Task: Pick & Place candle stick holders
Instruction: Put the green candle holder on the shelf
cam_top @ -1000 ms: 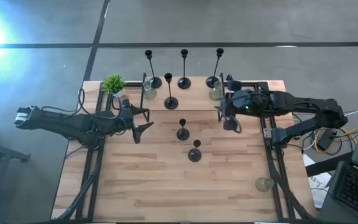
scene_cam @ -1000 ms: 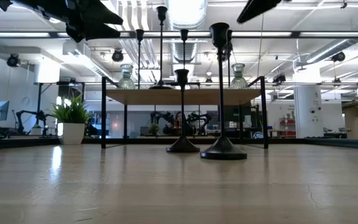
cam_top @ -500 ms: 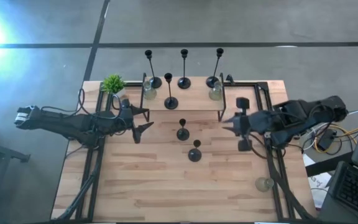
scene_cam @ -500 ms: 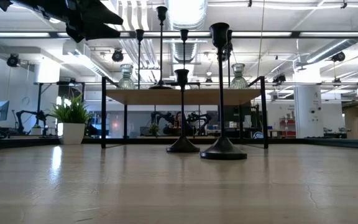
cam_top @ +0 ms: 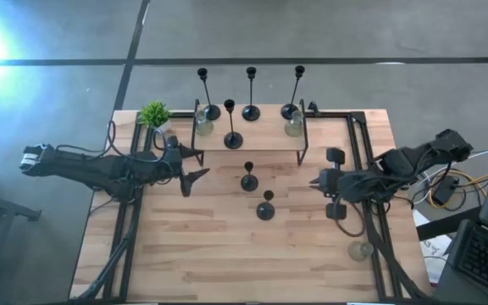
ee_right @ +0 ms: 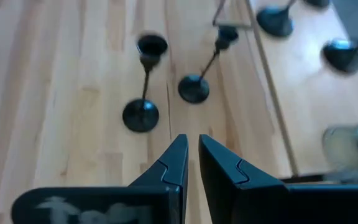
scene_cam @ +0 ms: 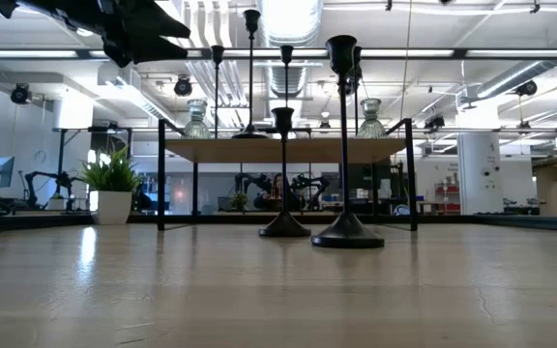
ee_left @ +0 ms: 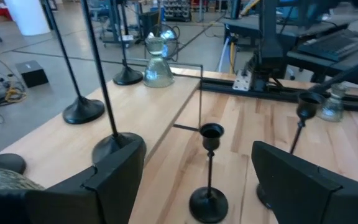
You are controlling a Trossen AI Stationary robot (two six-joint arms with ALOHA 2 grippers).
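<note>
Several black candle stick holders with tall stems stand on a raised wooden shelf at the far side, with two clear glass ones beside them. Two short black holders stand on their round bases on the table; they also show in the right wrist view. Another glass holder stands near the right front. My left gripper hovers open and empty left of the short holders. My right gripper is shut and empty to their right, pointing at them.
A small green potted plant stands at the far left corner. Black frame rails run along both table sides. Bare wood lies in front of the two short holders.
My right gripper has drawn back from the glass holder at the shelf's right end, moving toward the table's right and near edges and coming lower on the table side. The glass holder stays standing on the shelf. My left arm has kept still.
</note>
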